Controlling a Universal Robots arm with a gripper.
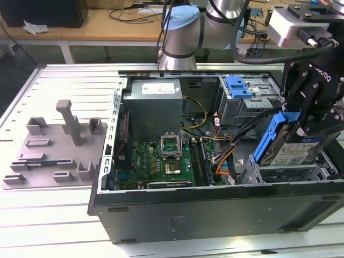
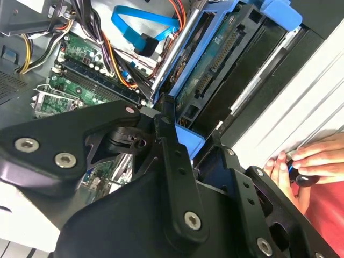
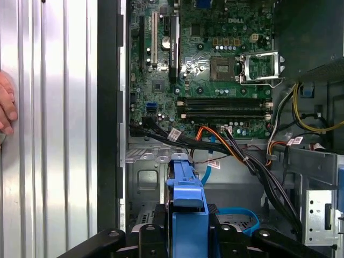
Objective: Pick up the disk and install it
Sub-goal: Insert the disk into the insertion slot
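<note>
Disk [image 1: 296,153], flat silver-grey drive in bright blue plastic carrier, hangs clamped in the black gripper [image 1: 303,124] at the exterior view's right, long axis slanting down toward the grey metal bay [image 1: 282,173] (just beneath)

Leaving open room above the motherboard [image 1: 156,161]. Squeezing the disk [image 1: 294,153] between a cable bundle [image 1: 228,158] and the case's end, with the drive cage [image 1: 247,107] standing just beyond. Showing a person's hand [image 3: 5,110] resting outside the case wall [image 3: 107,134].
</note>
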